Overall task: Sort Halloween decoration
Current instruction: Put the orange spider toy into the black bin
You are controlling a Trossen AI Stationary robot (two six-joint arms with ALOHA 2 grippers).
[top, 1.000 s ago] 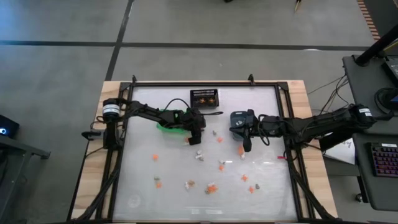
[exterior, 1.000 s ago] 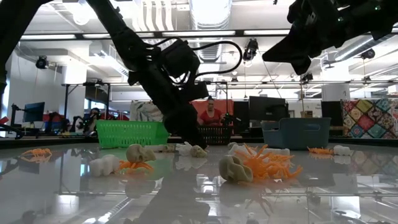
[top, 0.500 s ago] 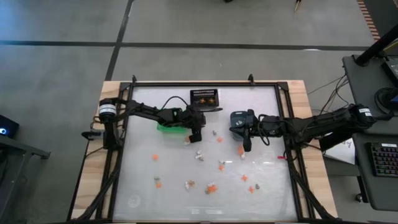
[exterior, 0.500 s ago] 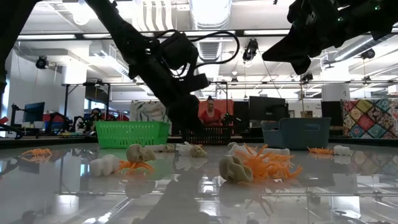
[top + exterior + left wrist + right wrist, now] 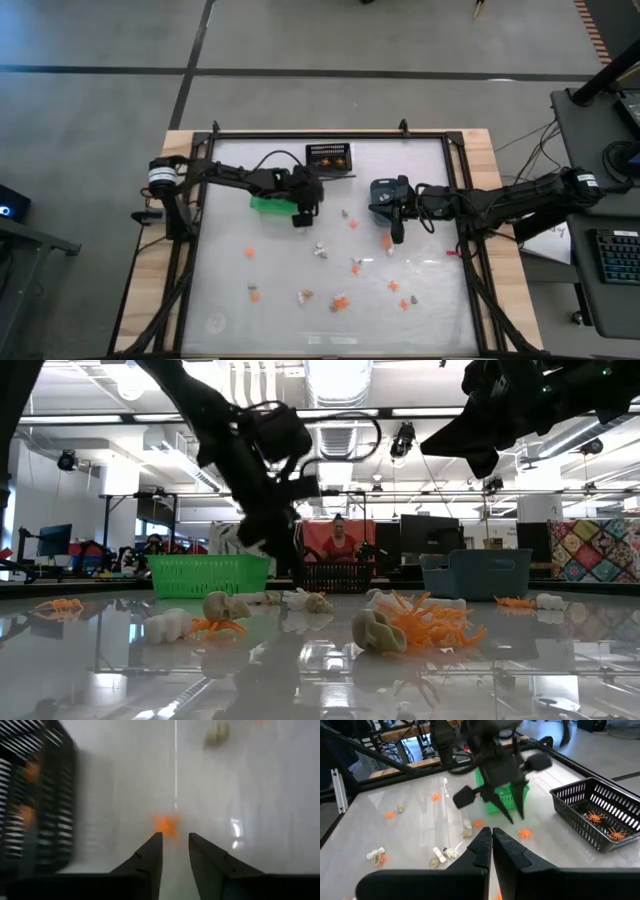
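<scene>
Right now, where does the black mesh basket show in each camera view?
High view: black mesh basket at the table's top edge, centre.
Low view: basket at mid-picture, far back on the table.
Left wrist view: basket at the left edge, blurred.
Right wrist view: basket at the right.
Shared landmark: the green bin nearby, in all but the left wrist view.

Grey concrete floor (image 5: 100, 100), ceiling strip lights (image 5: 330, 412), desks with monitors (image 5: 428, 538)
</scene>
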